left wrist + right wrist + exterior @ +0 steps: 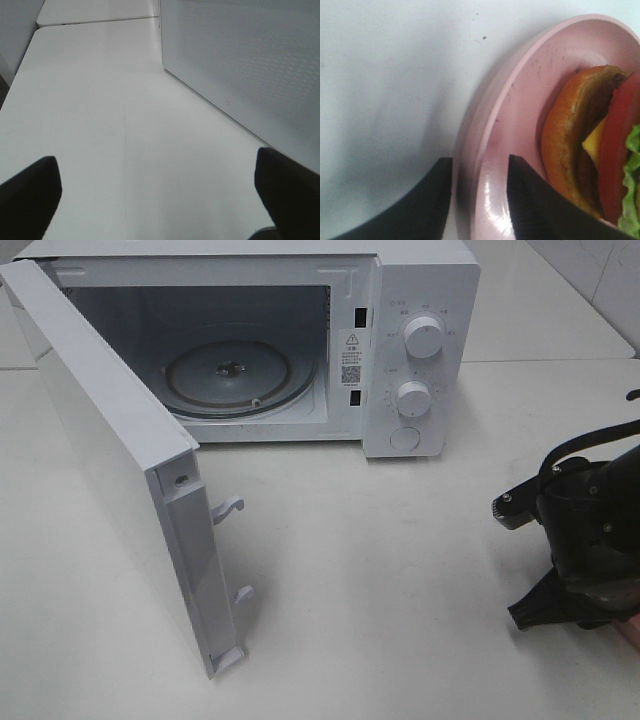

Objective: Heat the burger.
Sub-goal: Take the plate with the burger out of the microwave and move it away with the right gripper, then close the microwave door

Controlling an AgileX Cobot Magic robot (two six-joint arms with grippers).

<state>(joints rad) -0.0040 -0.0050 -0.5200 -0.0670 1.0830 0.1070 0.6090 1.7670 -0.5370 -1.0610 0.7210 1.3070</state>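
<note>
The burger (pixel 600 150) lies on a pink plate (pixel 530 85), seen only in the right wrist view: tan bun, dark patty, yellow, red and green layers. My right gripper (pixel 480 200) has one finger outside the plate's rim and one inside it, opening around the rim. In the exterior view this gripper (pixel 550 608) is low over the table at the far right, and a pink sliver of the plate (pixel 632 632) shows at the edge. My left gripper (pixel 160 200) is open and empty over bare table, beside the microwave door (pixel 250 65).
The white microwave (pixel 420 340) stands at the back with its door (pixel 110 460) swung wide open toward the front left. Its glass turntable (pixel 230 375) carries nothing. White table (pixel 380 570) lies between the microwave and my right gripper.
</note>
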